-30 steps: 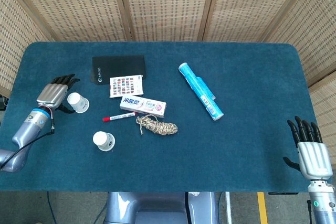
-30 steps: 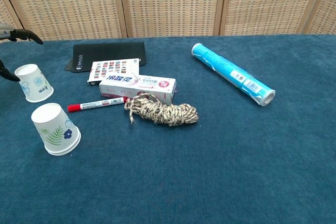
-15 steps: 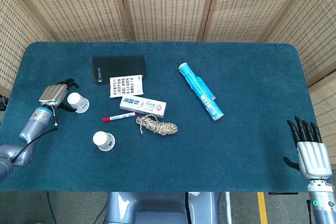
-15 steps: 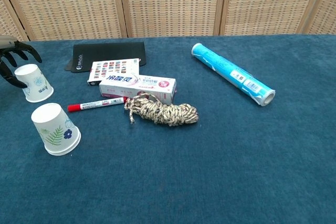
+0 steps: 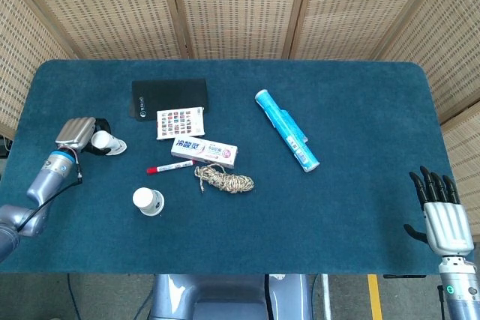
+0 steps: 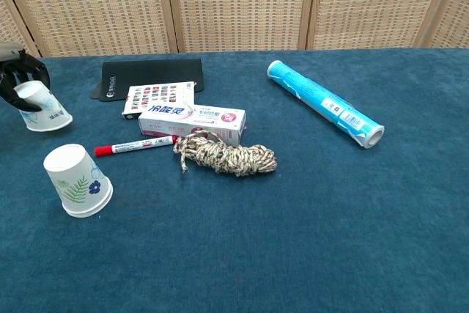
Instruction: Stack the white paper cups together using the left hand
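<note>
Since a moment ago, your left hand [image 6: 18, 78] has closed around the far cup [image 6: 42, 110], tilting it. Lift it squarely, then lower it over the near cup [image 6: 76, 179]. Your right hand [image 5: 442, 215] rests open.

Matt blue cloth table [image 5: 360, 110] w/ paper cups [image 6: 77, 181], glossy plastic roll [image 5: 286, 130], rough rope [image 6: 227, 155]

Left hand [image 5: 77, 133] gripping tilted paper cup [image 5: 106, 142] — second cup [image 5: 148, 201] upright, nearby

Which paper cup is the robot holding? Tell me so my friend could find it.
Look at the left end of the blue table, beside the black mat. The left hand holds a tilted white paper cup with a pale blue print. The other cup with green leaves stands alone, nearer the front.
</note>
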`<action>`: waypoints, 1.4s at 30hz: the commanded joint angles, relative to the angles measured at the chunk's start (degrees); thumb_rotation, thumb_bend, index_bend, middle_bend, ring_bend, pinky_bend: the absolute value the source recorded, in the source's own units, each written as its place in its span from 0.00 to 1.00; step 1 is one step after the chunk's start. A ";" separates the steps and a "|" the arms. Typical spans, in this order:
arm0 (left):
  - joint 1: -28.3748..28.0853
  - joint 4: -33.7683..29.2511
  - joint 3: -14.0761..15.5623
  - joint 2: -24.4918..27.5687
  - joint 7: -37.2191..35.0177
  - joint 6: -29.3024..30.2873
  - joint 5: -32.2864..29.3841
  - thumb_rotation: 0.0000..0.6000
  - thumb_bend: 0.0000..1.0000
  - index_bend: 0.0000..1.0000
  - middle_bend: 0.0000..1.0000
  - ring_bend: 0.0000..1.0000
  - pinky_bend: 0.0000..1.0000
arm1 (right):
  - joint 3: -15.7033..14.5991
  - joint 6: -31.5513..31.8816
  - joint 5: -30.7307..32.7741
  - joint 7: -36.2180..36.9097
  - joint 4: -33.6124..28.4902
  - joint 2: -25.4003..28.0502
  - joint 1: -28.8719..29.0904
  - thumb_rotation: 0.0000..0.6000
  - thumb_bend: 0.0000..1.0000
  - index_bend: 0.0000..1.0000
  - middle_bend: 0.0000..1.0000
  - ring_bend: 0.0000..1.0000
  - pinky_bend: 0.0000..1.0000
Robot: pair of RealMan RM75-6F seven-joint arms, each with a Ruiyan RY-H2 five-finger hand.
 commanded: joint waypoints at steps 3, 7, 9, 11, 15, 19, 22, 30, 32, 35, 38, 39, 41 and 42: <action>1.32 -9.51 -0.41 6.79 -1.50 5.78 2.76 1.00 0.32 0.60 0.45 0.46 0.45 | -0.08 0.41 -0.39 0.49 -0.32 0.30 -0.17 1.00 0.00 0.01 0.00 0.00 0.00; 2.23 -18.53 -0.18 12.72 -0.76 9.91 5.37 1.00 0.31 0.60 0.45 0.46 0.45 | -0.15 0.69 -0.67 0.80 -0.50 0.48 -0.29 1.00 0.00 0.01 0.00 0.00 0.00; 2.76 -24.52 0.21 16.52 0.33 11.82 6.98 1.00 0.30 0.59 0.45 0.46 0.45 | -0.19 0.82 -0.80 0.96 -0.60 0.58 -0.35 1.00 0.00 0.01 0.00 0.00 0.00; 3.26 -33.38 1.20 21.58 2.23 14.75 10.82 1.00 0.29 0.59 0.45 0.46 0.44 | -0.21 1.13 -1.06 1.13 -0.76 0.69 -0.45 1.00 0.00 0.01 0.00 0.00 0.00; 4.50 -45.73 3.63 28.74 4.89 17.08 15.59 1.00 0.29 0.58 0.45 0.46 0.43 | -0.34 1.45 -1.44 1.43 -1.03 0.91 -0.61 1.00 0.00 0.01 0.00 0.00 0.00; 4.61 -51.49 5.55 31.34 7.29 16.63 18.30 1.00 0.27 0.57 0.44 0.46 0.42 | -0.37 1.72 -1.62 1.71 -1.16 1.11 -0.76 1.00 0.00 0.01 0.00 0.00 0.00; 4.63 -53.24 6.45 31.81 9.02 16.57 19.80 1.00 0.27 0.57 0.44 0.45 0.41 | -0.36 1.83 -1.65 1.89 -1.19 1.21 -0.83 1.00 0.00 0.01 0.00 0.00 0.00; 4.53 -56.14 7.10 32.33 16.03 14.77 18.95 1.00 0.27 0.56 0.43 0.44 0.38 | -0.25 1.99 -1.70 2.33 -1.36 1.47 -0.90 1.00 0.00 0.01 0.00 0.00 0.00; 4.56 -55.87 6.86 31.57 17.95 14.09 17.43 1.00 0.27 0.56 0.43 0.44 0.38 | -0.25 2.02 -1.73 2.45 -1.39 1.58 -0.93 1.00 0.00 0.01 0.00 0.00 0.00; 4.49 -54.86 6.41 30.25 19.10 13.45 15.47 1.00 0.26 0.56 0.43 0.44 0.37 | -0.28 2.07 -1.81 2.56 -1.46 1.65 -0.98 1.00 0.00 0.01 0.00 0.00 0.00; 4.34 -53.72 6.31 29.06 19.12 13.00 14.69 1.00 0.25 0.55 0.43 0.43 0.36 | -0.27 2.11 -1.83 2.55 -1.48 1.66 -0.99 1.00 0.00 0.01 0.00 0.00 0.00; 4.27 -53.34 6.31 28.68 18.98 12.88 14.56 1.00 0.25 0.55 0.42 0.43 0.36 | -0.27 2.10 -1.83 2.50 -1.49 1.65 -0.99 1.00 0.00 0.01 0.00 0.00 0.00; 4.16 -52.69 6.20 27.98 18.74 12.95 14.47 1.00 0.25 0.55 0.42 0.43 0.36 | -0.26 2.02 -1.75 2.36 -1.47 1.61 -0.98 1.00 0.00 0.01 0.00 0.00 0.00; 4.11 -52.47 6.17 27.73 18.60 12.98 14.45 1.00 0.25 0.55 0.42 0.42 0.36 | -0.26 1.99 -1.73 2.32 -1.49 1.59 -0.96 1.00 0.00 0.01 0.00 0.00 0.00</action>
